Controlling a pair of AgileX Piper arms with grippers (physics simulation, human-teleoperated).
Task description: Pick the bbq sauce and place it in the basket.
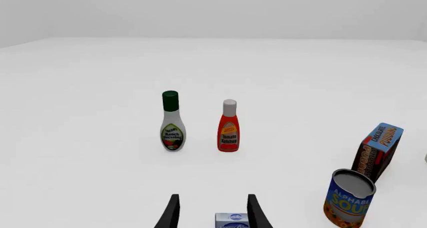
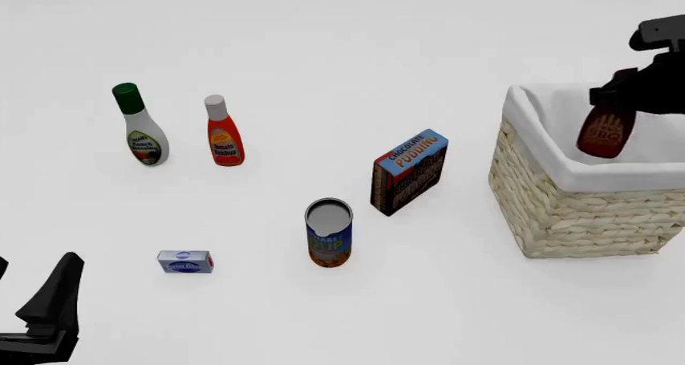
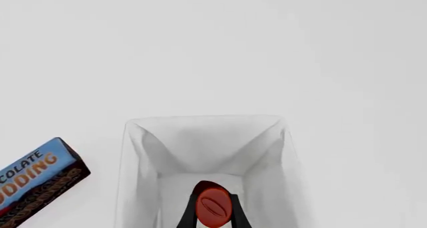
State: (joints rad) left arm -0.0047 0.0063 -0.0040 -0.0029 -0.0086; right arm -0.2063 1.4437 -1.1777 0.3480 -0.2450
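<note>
Right gripper (image 3: 213, 215): clamped on the bbq sauce (image 2: 605, 132), arm cut off by the frame edge.
Bbq sauce: hanging over the basket (image 2: 557, 212), cap hidden in front view.
Left gripper (image 1: 212, 213): fingers spread, holding nothing.

We see a coarse woven wicker basket (image 2: 578, 212) with smooth white cloth lining, glossy dark plastic bbq sauce (image 2: 605, 133), a shiny metal-topped soup can (image 2: 329, 233), a matt white table (image 2: 342, 44)

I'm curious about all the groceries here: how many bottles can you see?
3. The ranch bottle and ketchup bottle stand side by side at far left on the table. The bbq sauce hangs in the right pincer over the basket.
</note>
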